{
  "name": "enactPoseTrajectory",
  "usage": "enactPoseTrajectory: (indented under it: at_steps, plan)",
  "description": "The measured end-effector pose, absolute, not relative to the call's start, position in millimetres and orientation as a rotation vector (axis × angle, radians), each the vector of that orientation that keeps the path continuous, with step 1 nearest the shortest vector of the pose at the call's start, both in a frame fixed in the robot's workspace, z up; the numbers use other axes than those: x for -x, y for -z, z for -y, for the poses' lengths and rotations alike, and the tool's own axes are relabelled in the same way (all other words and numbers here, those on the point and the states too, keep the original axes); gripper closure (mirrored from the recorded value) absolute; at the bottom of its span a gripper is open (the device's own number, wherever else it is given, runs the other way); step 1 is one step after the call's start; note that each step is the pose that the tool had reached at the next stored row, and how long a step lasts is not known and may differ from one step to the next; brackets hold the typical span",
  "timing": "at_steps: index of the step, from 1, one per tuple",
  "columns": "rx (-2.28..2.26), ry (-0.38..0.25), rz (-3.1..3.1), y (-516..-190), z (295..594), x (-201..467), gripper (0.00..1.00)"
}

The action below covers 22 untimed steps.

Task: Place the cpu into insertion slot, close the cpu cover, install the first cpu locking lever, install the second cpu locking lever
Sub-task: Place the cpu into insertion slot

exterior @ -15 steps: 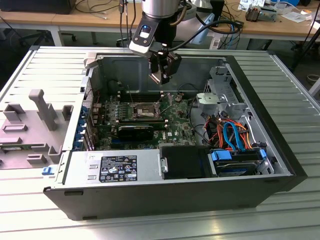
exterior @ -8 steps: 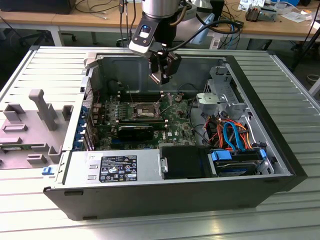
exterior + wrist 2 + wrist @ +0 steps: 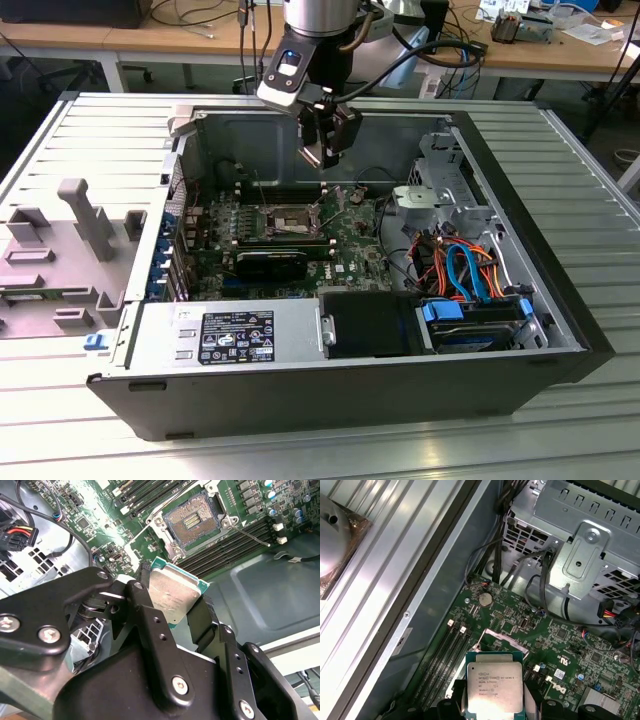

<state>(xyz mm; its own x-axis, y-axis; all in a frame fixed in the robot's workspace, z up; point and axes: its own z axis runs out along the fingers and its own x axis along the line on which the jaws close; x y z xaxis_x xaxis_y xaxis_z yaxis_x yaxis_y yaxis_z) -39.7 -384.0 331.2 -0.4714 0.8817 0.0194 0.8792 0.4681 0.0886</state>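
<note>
The tool [image 3: 325, 150] hung inside the open computer case [image 3: 350, 400], above the far part of the green board [image 3: 350, 255]. The case lay on its side on the ribbed metal counter [image 3: 560, 440].

Tool state: the two black fingers [image 3: 142, 592] were closed on opposite edges of the chip [image 3: 170, 592], gripping it. The gap between the fingers matched the width of the chip. In the first wrist view the chip [image 3: 495, 687] sat between the fingers with its grey metal top facing the camera and its green edge showing around that top.

Chip position: the chip was clear of the board, raised in the air and not touching the socket [image 3: 194, 522]. In the exterior view the socket [image 3: 290, 222] lay below the tool and slightly toward the exterior view's left, between rows of memory slots [image 3: 230, 547].

Socket state: the dark recess was uncovered, and its field of contacts showed inside the silver rim. A thin metal lever [image 3: 250, 534] stood just beside the socket, angled away from one corner.

Other items: a power supply [image 3: 230, 335] sat at the near side of the case, and a drive cage [image 3: 445, 195] with bundled cables [image 3: 465, 270] sat toward the exterior view's right. A grey plastic fixture [image 3: 70, 250] rested on the counter at the exterior view's left
</note>
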Motion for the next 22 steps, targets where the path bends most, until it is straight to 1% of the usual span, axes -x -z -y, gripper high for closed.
enactPoseTrajectory:
  at_steps: [22]
  plan:
    - [-1.632,-0.133,-2.646,-331.1,384.0,39.7,0.46]
